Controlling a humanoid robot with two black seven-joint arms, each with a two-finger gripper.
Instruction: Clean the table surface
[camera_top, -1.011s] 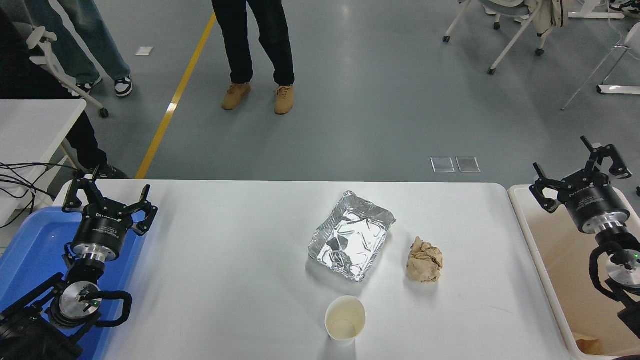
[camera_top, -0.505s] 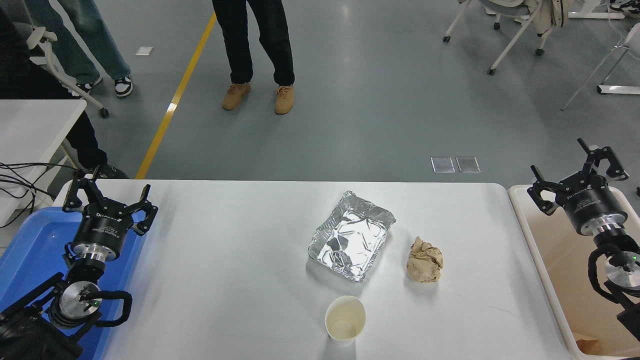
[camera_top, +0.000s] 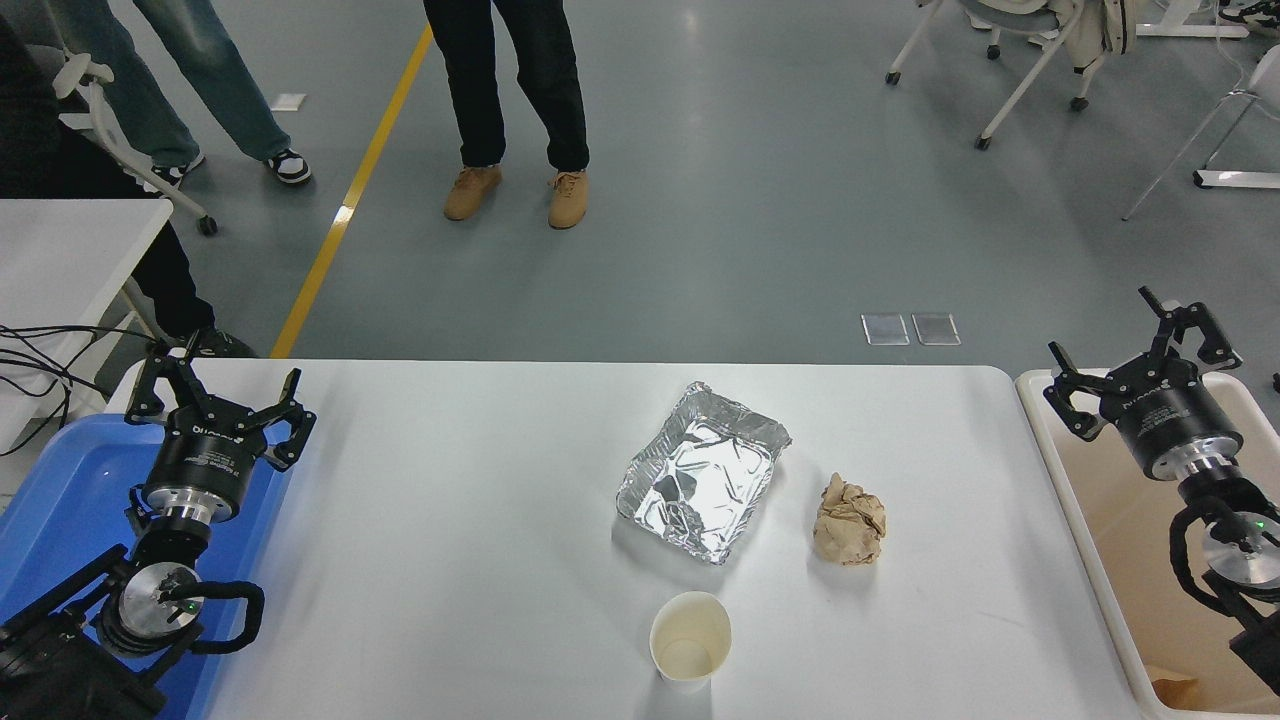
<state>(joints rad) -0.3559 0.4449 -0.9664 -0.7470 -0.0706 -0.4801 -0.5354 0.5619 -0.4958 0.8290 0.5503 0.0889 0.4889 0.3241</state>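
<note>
filling the lower middle of the frame, the white worktop (camera_top: 450, 560) carries a foil tray (camera_top: 703, 484), a crumpled brown paper ball (camera_top: 849, 520) just right of it and a paper cup (camera_top: 690, 639) below. i see my right end effector (camera_top: 1140, 378) spread open and empty over the cream bin (camera_top: 1075, 500) at right; my left end effector (camera_top: 218, 397), open too, holds nothing over the blue bin (camera_top: 60, 500).

On my feed the white worktop (camera_top: 450, 560) carries a crumpled foil tray (camera_top: 702, 484) near its middle, a ball of brown paper (camera_top: 849, 520) just to its right, and an upright paper cup (camera_top: 690, 640) nearer me. My left tool (camera_top: 218, 405) hangs spread over the blue bin (camera_top: 60, 500); my right tool (camera_top: 1142, 364) hangs spread over the cream bin (camera_top: 1110, 540). A person's legs (camera_top: 515, 90) stand beyond.
</note>
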